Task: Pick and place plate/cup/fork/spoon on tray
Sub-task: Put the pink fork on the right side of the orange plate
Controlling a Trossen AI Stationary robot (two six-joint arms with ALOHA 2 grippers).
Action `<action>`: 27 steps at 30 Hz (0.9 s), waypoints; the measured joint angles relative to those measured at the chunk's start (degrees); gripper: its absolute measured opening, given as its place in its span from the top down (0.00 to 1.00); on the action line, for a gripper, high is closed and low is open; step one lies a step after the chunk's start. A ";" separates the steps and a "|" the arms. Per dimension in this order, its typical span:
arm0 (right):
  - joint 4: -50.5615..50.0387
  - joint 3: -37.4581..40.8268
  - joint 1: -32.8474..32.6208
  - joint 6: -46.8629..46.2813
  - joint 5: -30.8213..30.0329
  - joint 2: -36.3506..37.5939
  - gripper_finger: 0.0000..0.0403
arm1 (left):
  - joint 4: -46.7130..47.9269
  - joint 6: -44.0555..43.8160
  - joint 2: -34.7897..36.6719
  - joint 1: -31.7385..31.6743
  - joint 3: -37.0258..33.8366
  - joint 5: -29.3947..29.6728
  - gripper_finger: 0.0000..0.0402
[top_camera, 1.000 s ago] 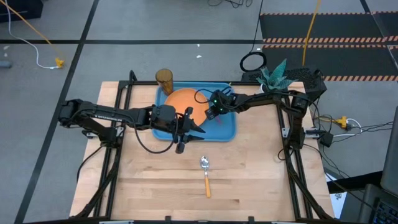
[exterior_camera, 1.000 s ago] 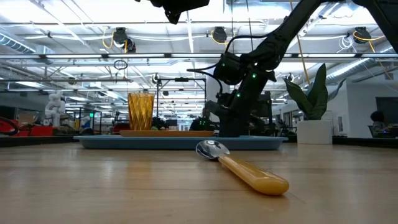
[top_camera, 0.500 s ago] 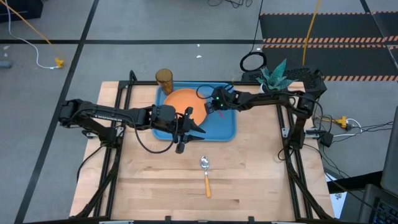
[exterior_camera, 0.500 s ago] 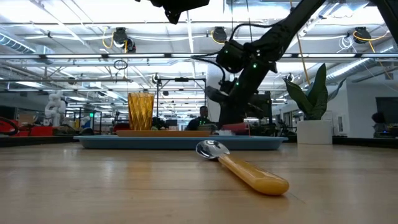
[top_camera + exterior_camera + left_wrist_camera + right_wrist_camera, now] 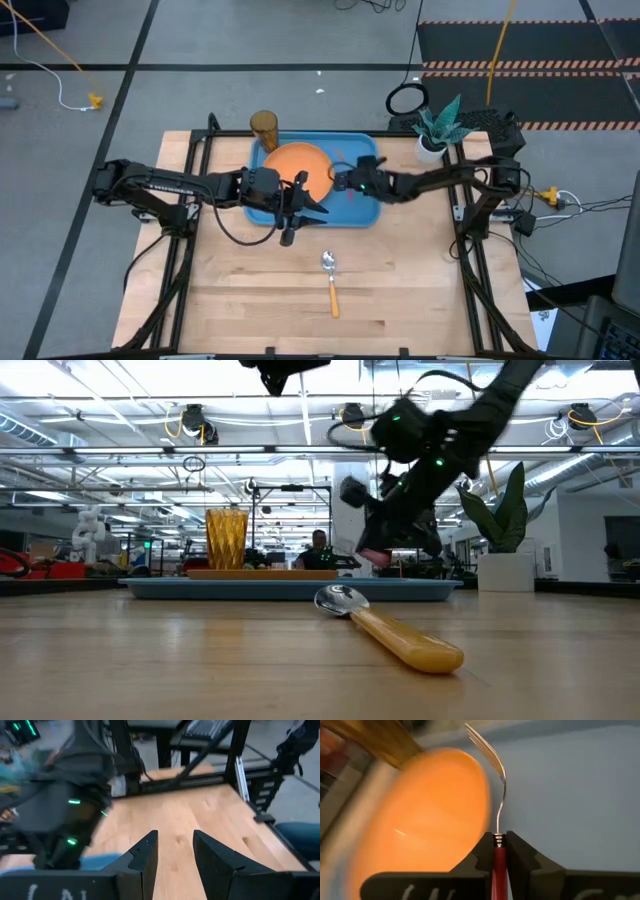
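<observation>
The right hand (image 5: 498,851) is clamped on the small fork (image 5: 496,795) with the red plastic handle and silver metal tines, its two dark fingers (image 5: 480,855) pinching the handle just below the metal neck. In the low view the hand (image 5: 385,550) hangs clear above the large light-blue rectangular plastic tray (image 5: 290,589), the red handle showing at its tip. From above, this hand (image 5: 345,183) sits over the tray (image 5: 365,212), at about three o'clock from the round, shallow orange plastic plate (image 5: 297,165) that lies on the tray's left half. In the right wrist view the fork's tines reach past the plate's (image 5: 425,815) rim.

The small translucent amber-brown plastic tumbler (image 5: 264,126) stands upright at roughly eleven o'clock from the plate, at the tray's far left corner; whether it rests inside the rim I cannot tell.

The small spoon (image 5: 331,281) with the orange plastic handle and silver metal bowl lies on the wooden bench (image 5: 240,290) at six o'clock from the tray, well apart from it, bowl end toward the tray.

The left hand (image 5: 295,207) hovers over the tray's near edge at about six o'clock from the plate, fingers (image 5: 145,857) parted with nothing between them.
</observation>
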State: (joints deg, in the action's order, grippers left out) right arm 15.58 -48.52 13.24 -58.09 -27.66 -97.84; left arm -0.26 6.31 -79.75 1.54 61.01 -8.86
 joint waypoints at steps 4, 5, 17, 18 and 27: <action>16.80 6.17 -2.54 -2.80 -4.46 -0.16 0.96 | 0.40 -0.68 0.23 0.19 0.01 0.00 0.68; 17.36 6.93 -2.89 -3.23 -5.38 -0.31 0.96 | 0.41 -0.84 0.54 0.20 -0.04 0.00 0.68; 14.93 7.54 -3.46 -8.76 -6.67 -3.46 0.96 | -3.26 -0.75 2.62 1.11 -0.04 -0.11 0.68; 15.06 7.55 -3.37 -8.83 -6.86 -4.04 0.96 | -3.78 -0.50 2.70 1.11 -0.02 -0.13 0.68; 15.25 7.64 -2.36 -9.04 -5.05 -5.21 0.88 | -4.71 0.05 2.63 1.16 -0.02 -0.24 0.68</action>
State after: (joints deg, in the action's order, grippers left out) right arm 30.83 -40.88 10.87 -67.13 -32.72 -103.04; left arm -4.97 6.36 -77.12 2.70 60.99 -9.10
